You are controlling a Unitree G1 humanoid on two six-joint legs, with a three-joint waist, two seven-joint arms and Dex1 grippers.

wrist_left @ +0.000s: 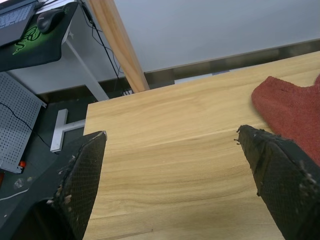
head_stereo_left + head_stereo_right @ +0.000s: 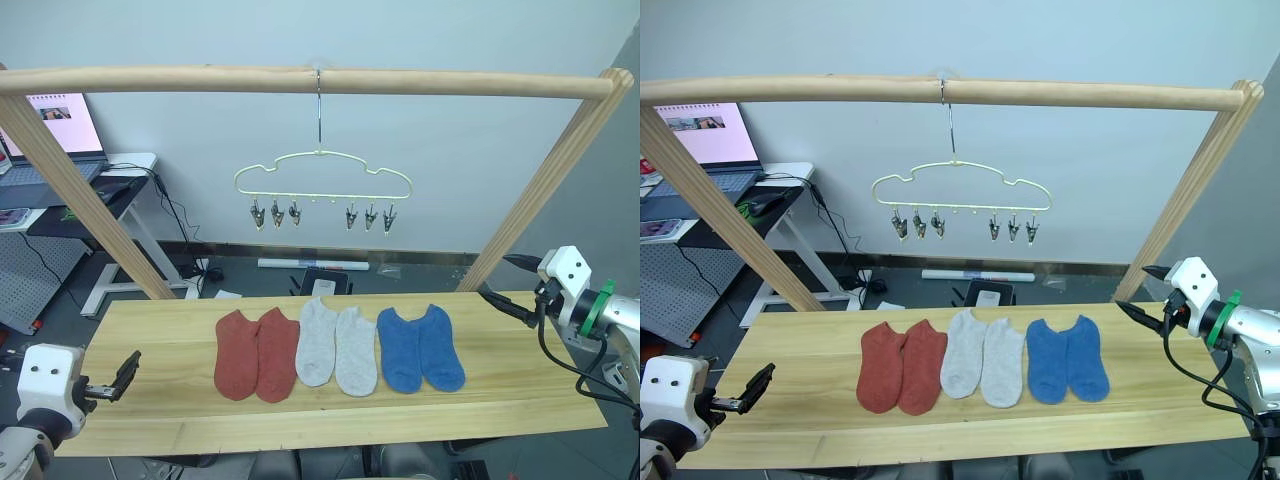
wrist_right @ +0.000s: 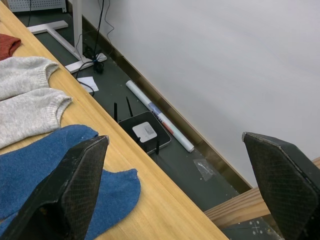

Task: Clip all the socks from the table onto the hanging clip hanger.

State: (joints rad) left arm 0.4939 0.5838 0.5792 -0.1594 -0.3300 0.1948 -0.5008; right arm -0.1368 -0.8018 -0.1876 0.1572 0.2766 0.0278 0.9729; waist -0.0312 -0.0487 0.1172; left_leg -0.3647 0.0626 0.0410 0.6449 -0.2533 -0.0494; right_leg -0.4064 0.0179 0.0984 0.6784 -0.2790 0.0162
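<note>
We see all six socks lying flat in a neat row on the counter, sorted in pairs: two rust-red socks toward our left, two grey socks in the middle and two blue socks toward our right. They sit side by side, each pair touching or nearly so, probably laid out so each can be picked up singly. Above and behind them the clip hanger hangs by its hook from the wooden pole, its row of small clips bare, so we judge that no sock is clipped yet.

Our left gripper hovers low at the left end of the counter, well apart from the red pair, pointing inward with its jaws released and holding nothing. Our right gripper is raised at the far right edge, near the blue pair but not touching it, angled toward the middle, its jaws likewise spread wide and empty.
</note>
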